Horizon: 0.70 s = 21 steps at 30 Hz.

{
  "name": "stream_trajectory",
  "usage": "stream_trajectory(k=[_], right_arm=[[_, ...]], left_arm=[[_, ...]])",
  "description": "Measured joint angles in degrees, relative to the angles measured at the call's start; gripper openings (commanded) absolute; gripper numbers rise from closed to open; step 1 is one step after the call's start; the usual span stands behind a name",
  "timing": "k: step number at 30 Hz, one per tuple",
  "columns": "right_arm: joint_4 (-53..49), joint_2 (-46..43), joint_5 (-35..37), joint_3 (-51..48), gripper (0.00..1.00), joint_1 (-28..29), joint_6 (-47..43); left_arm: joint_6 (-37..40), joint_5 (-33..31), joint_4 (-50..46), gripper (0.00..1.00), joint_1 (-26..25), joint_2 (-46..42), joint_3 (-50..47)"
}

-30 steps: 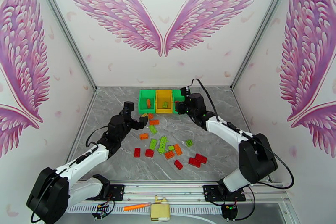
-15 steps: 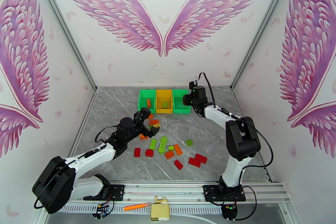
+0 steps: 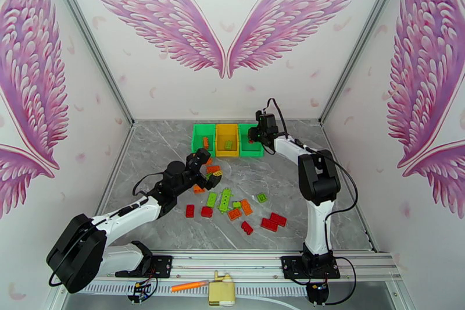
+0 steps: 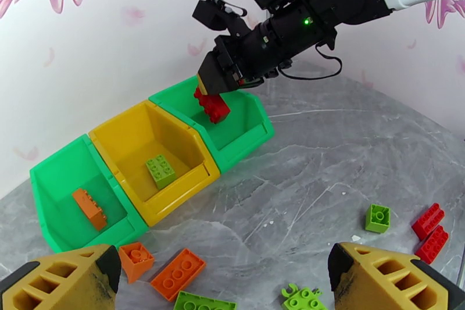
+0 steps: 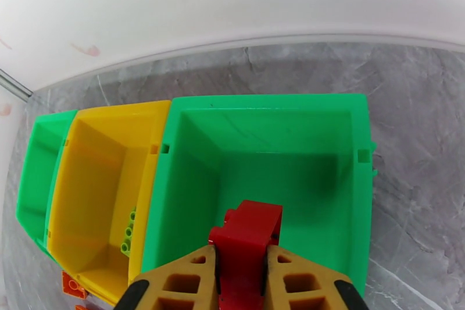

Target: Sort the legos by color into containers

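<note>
The right claw point(image 5: 241, 267) is pinched narrow on a red lego point(image 5: 247, 230), the brick's long axis pointing down out of the pads; directly beneath it lies the bare floor of the right green container point(image 5: 261, 104), so the drop seems to need only an opening, no sideways shift; left of that stand the yellow container point(image 5: 99, 154), with a light green lego point(image 5: 127, 234) in it, and the left green container point(image 5: 35, 177); the left claw point(image 4: 224, 282) is spread wide and holds nothing, hovering over the loose legos point(image 4: 177, 273) on the surface point(image 4: 325, 154), nearer them than the right arm.
</note>
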Motion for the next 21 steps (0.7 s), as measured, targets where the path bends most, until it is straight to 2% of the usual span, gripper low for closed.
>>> stream_trajectory(k=[4, 7, 11, 17, 21], right_arm=[[-1.6, 0.1, -0.7, 0.1, 0.34, 0.0, 0.3], [-2.3, -0.2, -1.2, 0.0, 0.52, 0.0, 0.6], [-2.4, -2.8, -2.1, -1.0, 0.59, 0.0, 0.1], [0.0, -12.4, -4.8, -8.3, 0.77, 0.0, -0.4], [2.6, -19.5, -7.1, -14.5, 0.86, 0.2, -1.7]], left_arm=[[0.0, 0.0, -0.2, 0.99, 0.0, 0.0, 0.2], [0.0, -0.4, -0.2, 0.99, 0.0, 0.0, 0.2], [-0.7, -2.3, -0.5, 0.99, 0.0, -0.1, 0.3], [-4.9, -6.7, -6.3, 0.99, 0.0, -0.5, 3.0], [-12.1, -11.5, -13.3, 0.99, 0.0, -0.1, 7.8]])
